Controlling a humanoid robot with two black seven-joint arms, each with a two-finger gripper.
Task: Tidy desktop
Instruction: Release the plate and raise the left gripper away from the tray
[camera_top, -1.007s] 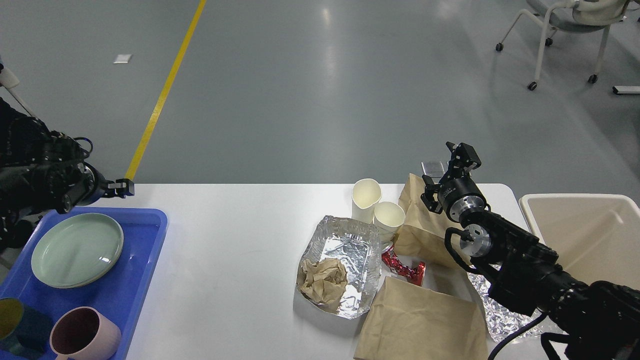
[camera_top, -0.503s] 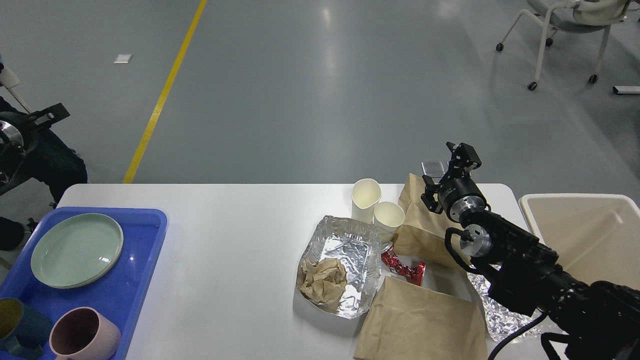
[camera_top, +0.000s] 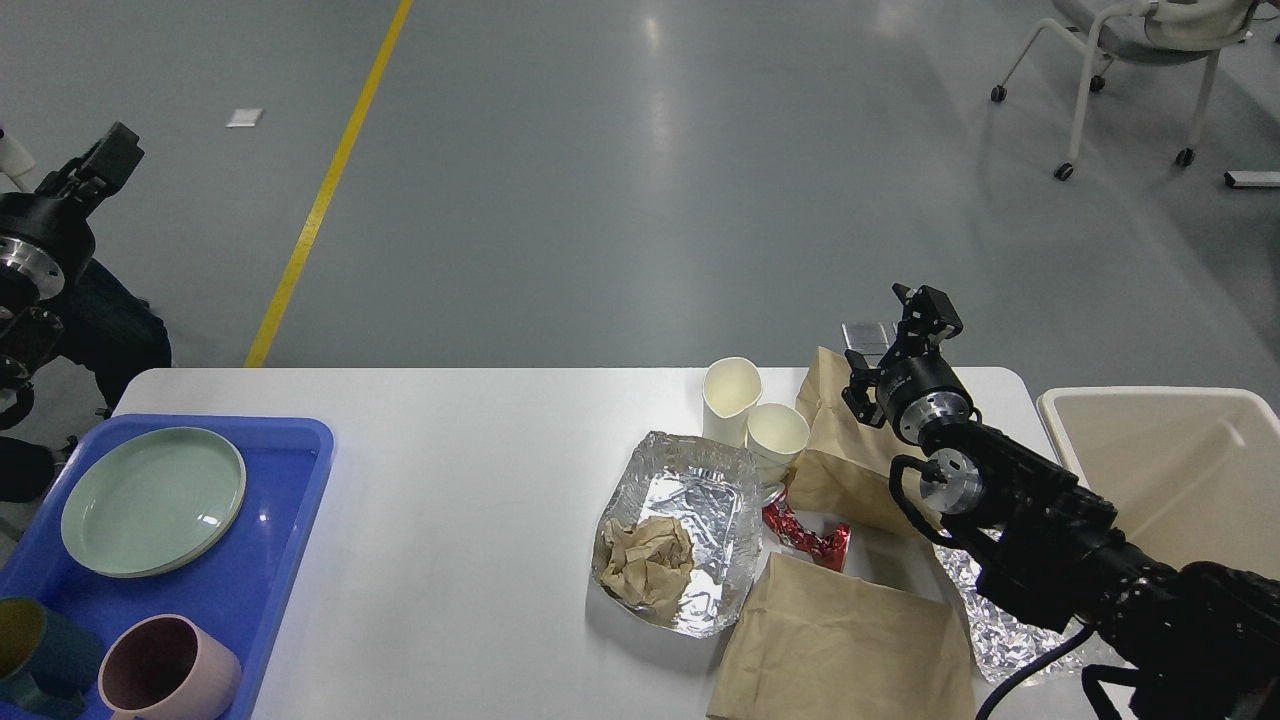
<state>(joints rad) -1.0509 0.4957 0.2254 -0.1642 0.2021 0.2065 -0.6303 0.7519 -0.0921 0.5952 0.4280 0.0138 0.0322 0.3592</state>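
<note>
Nearest, on the white tabletop (camera_top: 480, 470), a brown paper bag (camera_top: 840, 650) lies flat beside a foil tray (camera_top: 690, 520) holding crumpled brown paper (camera_top: 648, 560); a red wrapper (camera_top: 808, 538) sits between them. Two paper cups (camera_top: 750, 410) stand touching, just behind the tray, with a second bag (camera_top: 850, 450) beside them. The right tool (camera_top: 925, 310) hangs over that bag, empty; its gap I cannot tell. A careless reach could topple the light cups or drag the foil. The beige bin (camera_top: 1160, 450) waits to the right; the blue tray (camera_top: 270, 560) with plate (camera_top: 152, 500) and mugs (camera_top: 165, 668) sits left. The left tool (camera_top: 100, 165) is raised off the tabletop, far left, state unclear.
</note>
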